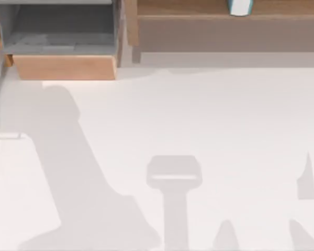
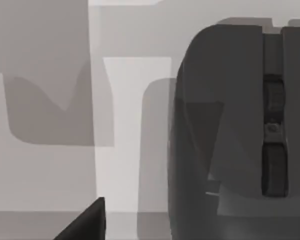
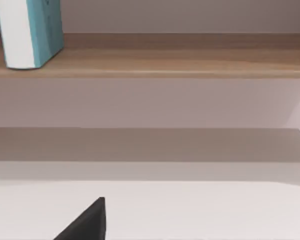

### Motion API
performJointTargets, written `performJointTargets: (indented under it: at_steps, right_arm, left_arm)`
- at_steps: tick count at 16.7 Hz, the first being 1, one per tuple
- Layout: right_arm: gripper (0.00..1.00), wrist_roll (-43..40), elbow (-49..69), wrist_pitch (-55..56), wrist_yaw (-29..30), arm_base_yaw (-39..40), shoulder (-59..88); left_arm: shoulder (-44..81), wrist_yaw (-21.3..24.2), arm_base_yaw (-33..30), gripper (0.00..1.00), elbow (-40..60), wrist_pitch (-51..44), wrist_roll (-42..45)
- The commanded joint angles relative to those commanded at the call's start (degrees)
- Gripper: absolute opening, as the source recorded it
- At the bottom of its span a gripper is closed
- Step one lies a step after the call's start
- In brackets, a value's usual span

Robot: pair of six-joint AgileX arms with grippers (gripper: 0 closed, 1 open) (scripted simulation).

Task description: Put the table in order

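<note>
The white table [image 1: 209, 120] spreads across the top view, bare except for grey shadows of the arms. A black part of my left gripper [image 2: 87, 222] shows in the left wrist view, above the white surface. Beside it looms a large dark grey rounded body [image 2: 225, 135] with a slot down its middle; I cannot tell what it is. In the right wrist view a black part of my right gripper [image 3: 87, 222] hangs over the table, facing the brown shelf [image 3: 155, 62]. Nothing is seen held by either gripper.
A light-wood box [image 1: 63, 65] with a grey inside stands at the table's back left. The long brown wooden shelf [image 1: 225, 21] runs along the back right. A white and teal book [image 3: 30, 32] [image 1: 239, 7] stands upright on it.
</note>
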Motion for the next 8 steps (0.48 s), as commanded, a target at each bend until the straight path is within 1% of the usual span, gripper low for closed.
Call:
performJointTargets:
  at_steps: [8]
  right_arm:
    - [1.0,0.0,0.0,0.0,0.0,0.0,0.0]
  left_arm:
    - [-0.3,0.2,0.3,1.0,-2.6,2.4,0.6]
